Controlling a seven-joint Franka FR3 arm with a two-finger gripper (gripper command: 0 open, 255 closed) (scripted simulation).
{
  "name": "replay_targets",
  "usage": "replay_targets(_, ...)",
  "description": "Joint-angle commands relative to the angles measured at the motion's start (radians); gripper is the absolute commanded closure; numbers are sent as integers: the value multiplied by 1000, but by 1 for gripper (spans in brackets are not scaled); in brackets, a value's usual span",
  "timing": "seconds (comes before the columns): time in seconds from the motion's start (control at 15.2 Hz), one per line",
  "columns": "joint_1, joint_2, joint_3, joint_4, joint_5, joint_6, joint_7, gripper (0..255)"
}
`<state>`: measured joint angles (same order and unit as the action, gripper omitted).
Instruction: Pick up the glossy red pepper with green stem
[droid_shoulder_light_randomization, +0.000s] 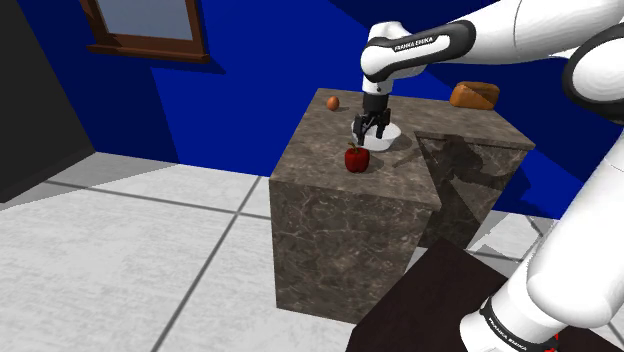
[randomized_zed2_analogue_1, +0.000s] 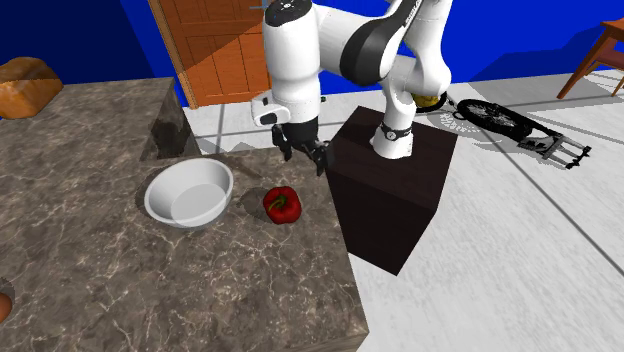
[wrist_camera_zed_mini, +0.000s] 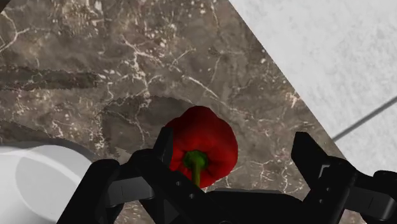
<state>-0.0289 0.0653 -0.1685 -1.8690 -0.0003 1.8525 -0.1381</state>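
A glossy red pepper (droid_shoulder_light_randomization: 356, 159) (randomized_zed2_analogue_1: 282, 204) with a green stem stands on the dark marble counter (droid_shoulder_light_randomization: 330, 200), close to the edge facing the stand. My black gripper (droid_shoulder_light_randomization: 369, 132) (randomized_zed2_analogue_1: 303, 155) hangs just above it, open and holding nothing. In the wrist view the pepper (wrist_camera_zed_mini: 202, 143) sits below and between the spread fingers, nearer one finger (wrist_camera_zed_mini: 162, 149) than the other, and I see no contact. The gripper (wrist_camera_zed_mini: 236, 156) points down at the counter.
A white bowl (droid_shoulder_light_randomization: 388, 137) (randomized_zed2_analogue_1: 188, 192) (wrist_camera_zed_mini: 38, 175) sits right beside the pepper. A brown loaf (droid_shoulder_light_randomization: 474, 95) (randomized_zed2_analogue_1: 25, 85) and a small brown egg-like thing (droid_shoulder_light_randomization: 333, 102) lie on the far side of the counter. The dark stand (randomized_zed2_analogue_1: 395, 190) adjoins the counter.
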Motion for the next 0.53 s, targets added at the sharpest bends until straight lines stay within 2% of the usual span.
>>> replay_targets(0.0, -10, 91, -7, 98, 10, -9, -12, 0)
replay_targets(0.2, -27, 217, -14, 244, 24, -31, -25, 0)
replay_targets(0.26, -29, 233, -14, 263, 26, -35, -27, 0)
replay_targets(0.46, -29, 241, -13, 233, 27, 2, -27, 0)
